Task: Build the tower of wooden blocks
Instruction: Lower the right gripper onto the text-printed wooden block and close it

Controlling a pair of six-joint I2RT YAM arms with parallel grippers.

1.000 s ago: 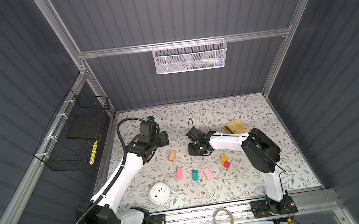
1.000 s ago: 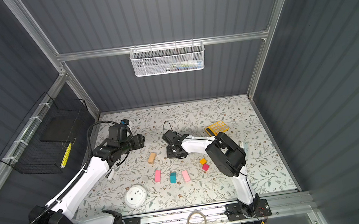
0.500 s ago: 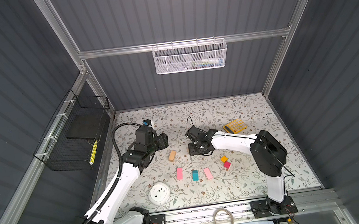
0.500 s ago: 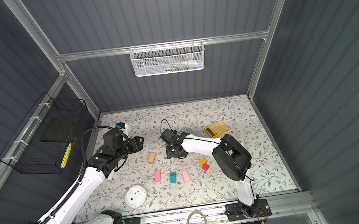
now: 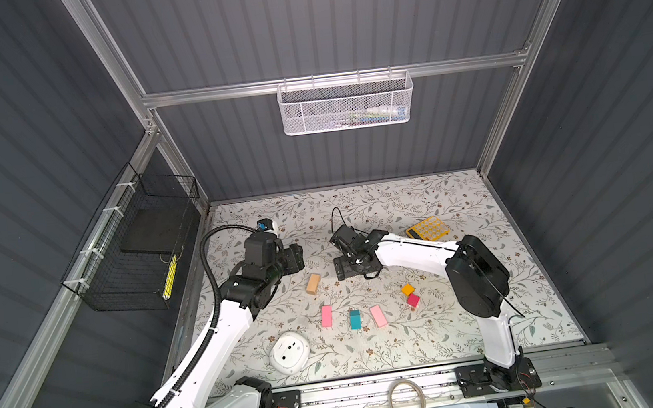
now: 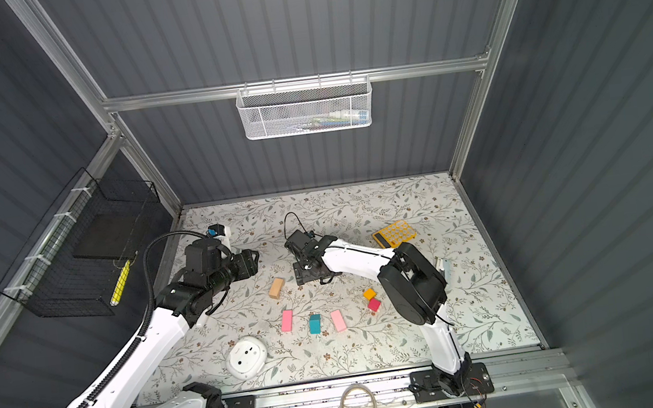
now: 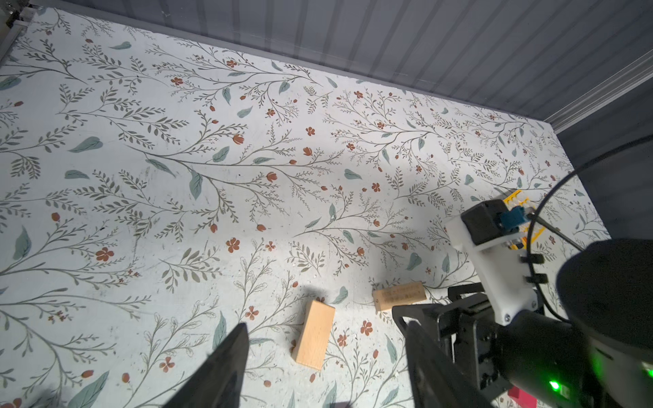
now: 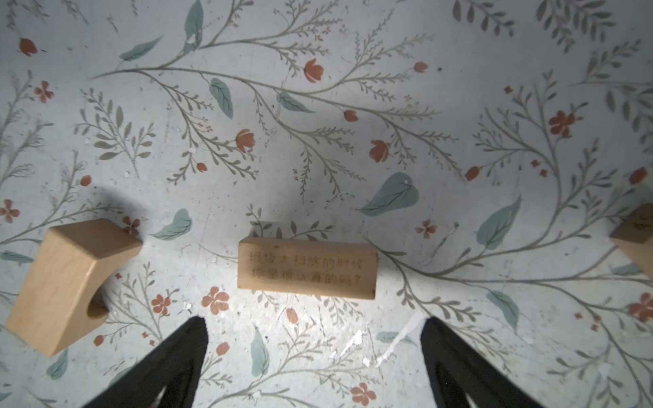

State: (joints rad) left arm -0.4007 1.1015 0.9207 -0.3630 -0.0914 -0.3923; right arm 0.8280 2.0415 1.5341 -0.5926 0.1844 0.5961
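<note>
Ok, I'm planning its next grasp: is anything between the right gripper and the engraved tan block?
Nothing visible: the right gripper is open, with only bare mat between its fingertips and the engraved tan block.

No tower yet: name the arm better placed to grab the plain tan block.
Left, likely: the plain tan block lies just ahead of the open left end effector; the open right end effector hangs over the engraved tan block.

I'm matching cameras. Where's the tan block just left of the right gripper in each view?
In a top view: tan block just left of the right gripper.
In a top view: tan block, same spot.
Left wrist: tan block in front of the engraved block.
Right wrist: tan block beside the engraved block.
Shared landmark: the right gripper.
</note>
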